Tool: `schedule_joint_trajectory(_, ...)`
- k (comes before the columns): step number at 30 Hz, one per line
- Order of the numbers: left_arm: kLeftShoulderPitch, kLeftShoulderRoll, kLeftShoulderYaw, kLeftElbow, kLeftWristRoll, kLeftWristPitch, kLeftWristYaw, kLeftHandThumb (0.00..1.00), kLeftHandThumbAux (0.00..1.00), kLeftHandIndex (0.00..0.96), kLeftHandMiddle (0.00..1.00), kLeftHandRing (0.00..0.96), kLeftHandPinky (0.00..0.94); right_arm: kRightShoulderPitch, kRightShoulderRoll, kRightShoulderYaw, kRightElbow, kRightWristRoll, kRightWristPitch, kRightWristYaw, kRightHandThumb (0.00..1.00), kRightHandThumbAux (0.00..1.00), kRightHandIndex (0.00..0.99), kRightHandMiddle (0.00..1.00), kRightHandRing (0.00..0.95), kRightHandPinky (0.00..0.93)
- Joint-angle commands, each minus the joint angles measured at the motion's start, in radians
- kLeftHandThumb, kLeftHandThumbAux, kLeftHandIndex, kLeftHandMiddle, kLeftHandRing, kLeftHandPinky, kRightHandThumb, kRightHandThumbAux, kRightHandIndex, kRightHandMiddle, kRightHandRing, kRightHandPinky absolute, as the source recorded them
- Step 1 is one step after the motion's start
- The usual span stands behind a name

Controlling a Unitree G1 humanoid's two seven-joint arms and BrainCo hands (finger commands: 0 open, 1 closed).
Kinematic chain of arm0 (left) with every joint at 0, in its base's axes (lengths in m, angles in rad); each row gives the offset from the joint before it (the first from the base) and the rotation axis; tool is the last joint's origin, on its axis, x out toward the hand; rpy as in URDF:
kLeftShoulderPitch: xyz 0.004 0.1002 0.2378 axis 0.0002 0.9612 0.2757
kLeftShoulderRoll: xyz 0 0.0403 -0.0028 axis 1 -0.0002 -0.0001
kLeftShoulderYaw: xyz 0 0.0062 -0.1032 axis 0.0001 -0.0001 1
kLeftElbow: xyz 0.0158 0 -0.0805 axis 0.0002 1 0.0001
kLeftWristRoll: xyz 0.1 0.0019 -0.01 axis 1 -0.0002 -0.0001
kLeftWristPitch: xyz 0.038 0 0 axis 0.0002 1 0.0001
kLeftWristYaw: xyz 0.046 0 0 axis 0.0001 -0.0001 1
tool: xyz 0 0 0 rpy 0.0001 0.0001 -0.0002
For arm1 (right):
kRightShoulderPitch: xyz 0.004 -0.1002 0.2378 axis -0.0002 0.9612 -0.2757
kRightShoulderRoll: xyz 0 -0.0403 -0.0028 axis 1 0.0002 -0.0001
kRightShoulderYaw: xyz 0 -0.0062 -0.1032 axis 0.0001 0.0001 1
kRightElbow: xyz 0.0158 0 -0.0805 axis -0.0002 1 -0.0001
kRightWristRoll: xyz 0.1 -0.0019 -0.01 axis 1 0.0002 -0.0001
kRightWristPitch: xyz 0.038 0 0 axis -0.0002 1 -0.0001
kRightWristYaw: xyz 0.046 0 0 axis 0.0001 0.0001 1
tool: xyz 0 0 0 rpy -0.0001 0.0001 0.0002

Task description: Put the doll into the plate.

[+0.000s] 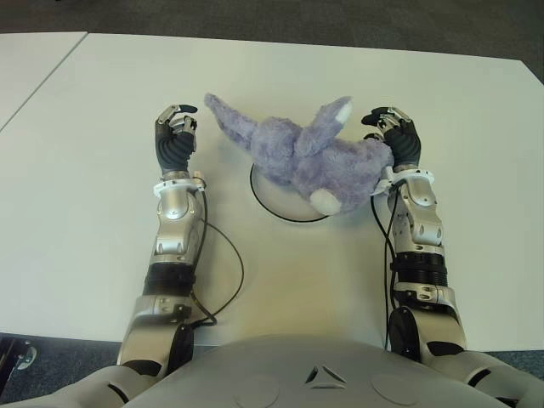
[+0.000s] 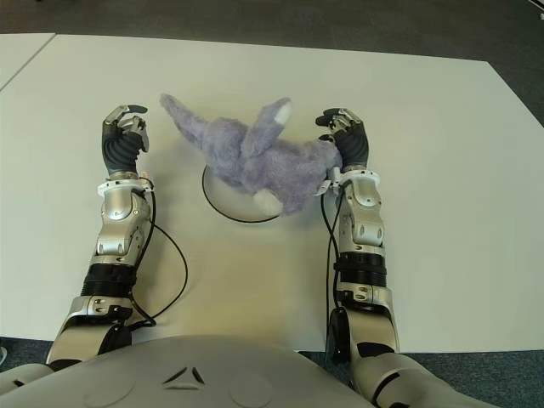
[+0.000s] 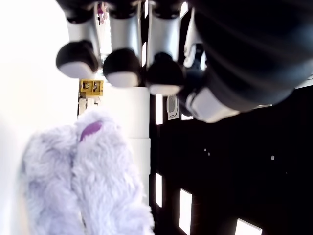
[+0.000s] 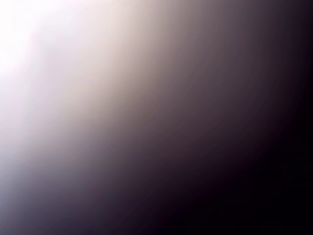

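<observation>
**Doll on the plate, hands at both sides**

Seen in the eye views: purple plush doll (image 1: 319, 161) lying across the white plate (image 1: 276, 206) on the white desk (image 1: 102, 153), covering most of it; only the near-left arc of the rim visible. One long ear stretched toward the left hand (image 1: 174, 136), the tip close to it but apart. Left hand placed left of the doll, fingers (image 3: 122, 71) curled and gripping nothing, as shown in the left wrist view, with the fur of the doll beyond them. Right hand (image 1: 395, 136) placed at the right side of the doll, fingers bent, just beside the fur; contact hard to judge, no grasp visible. Right wrist view only a blur from white to dark, nothing readable there. A black cable (image 1: 228, 255) looped on the desk beside the left forearm.
</observation>
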Motion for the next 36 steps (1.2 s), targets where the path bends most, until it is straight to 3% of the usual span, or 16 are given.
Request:
schedule_joint_trajectory(1,0.089,-0.044,-0.010,0.036,0.002,0.012,-0.008,0.709,0.706,0.442,0.868,0.878,0.866,0.011,0.013,0.011,0.013,-0.006,0.025,0.005,0.840,0.679,0.428,0.471,0.531,0.525)
schedule_joint_trajectory(36,0.097,-0.050,-0.015,0.024,-0.001,0.012,-0.008,0.709,0.706,0.442,0.869,0.879,0.867,-0.012,0.051,0.054,0.042,-0.020,0.001,0.028,0.840,0.679,0.431,0.469,0.529,0.522)
